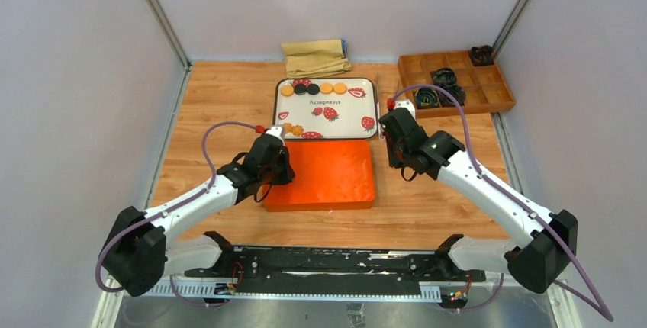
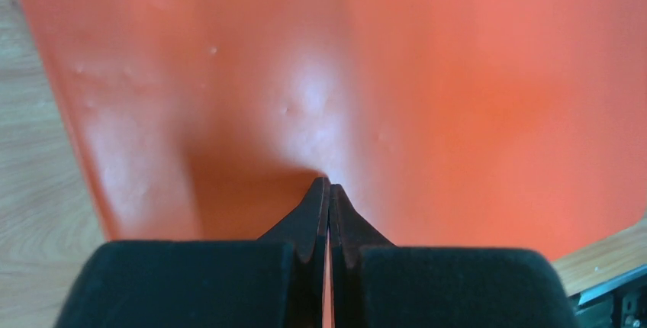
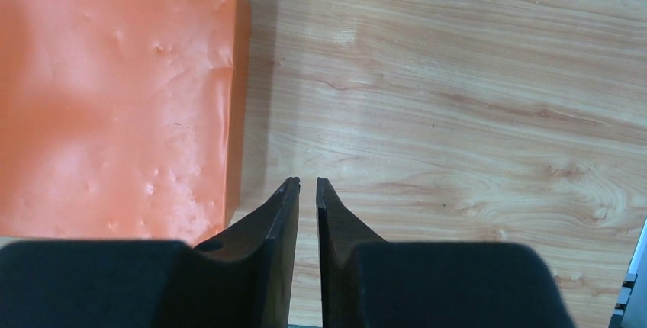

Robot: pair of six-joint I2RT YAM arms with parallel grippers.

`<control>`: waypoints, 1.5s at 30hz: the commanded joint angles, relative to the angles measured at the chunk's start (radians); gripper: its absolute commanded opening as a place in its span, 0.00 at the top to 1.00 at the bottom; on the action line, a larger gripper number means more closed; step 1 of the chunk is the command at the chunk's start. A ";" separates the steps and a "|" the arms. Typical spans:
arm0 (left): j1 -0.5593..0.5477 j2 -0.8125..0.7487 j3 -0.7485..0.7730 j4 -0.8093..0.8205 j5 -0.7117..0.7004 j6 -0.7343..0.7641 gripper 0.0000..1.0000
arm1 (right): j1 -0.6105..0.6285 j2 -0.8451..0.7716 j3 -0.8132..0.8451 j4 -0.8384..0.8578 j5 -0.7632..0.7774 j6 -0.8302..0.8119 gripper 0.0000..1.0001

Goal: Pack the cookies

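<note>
Tray (image 1: 347, 114), printed "strawberry": cookies (image 1: 313, 89) along its 12 o'clock edge. Left gripper (image 2: 329, 184) closed over orange block (image 2: 458, 76); right gripper (image 3: 305, 183) slightly ajar, empty.

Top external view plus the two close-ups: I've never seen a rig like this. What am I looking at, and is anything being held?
Two robot arms are bolted at the table's near edge. The wide picture looks down from above and behind them, showing the left arm and the right arm. Each close-up comes from a camera on one wrist, looking along that arm's own black jaws.

On the wooden table lie a strawberry-printed tray carrying the cookies, a thick orange block, a folded tan cloth and a wooden compartment box.

The left jaws are shut, with their tips over the block. The right jaws stand slightly apart above bare wood. Neither visibly holds anything.
</note>
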 commanded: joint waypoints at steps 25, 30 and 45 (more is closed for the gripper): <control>-0.030 -0.303 0.276 -0.272 -0.134 0.107 0.82 | 0.005 -0.281 -0.019 0.142 0.025 -0.006 0.13; -0.030 -0.338 0.294 -0.294 -0.147 0.114 0.80 | 0.004 -0.290 -0.019 0.143 0.027 0.002 0.13; -0.030 -0.328 0.319 -0.315 -0.174 0.125 0.78 | 0.004 -0.289 -0.039 0.132 0.060 -0.011 0.13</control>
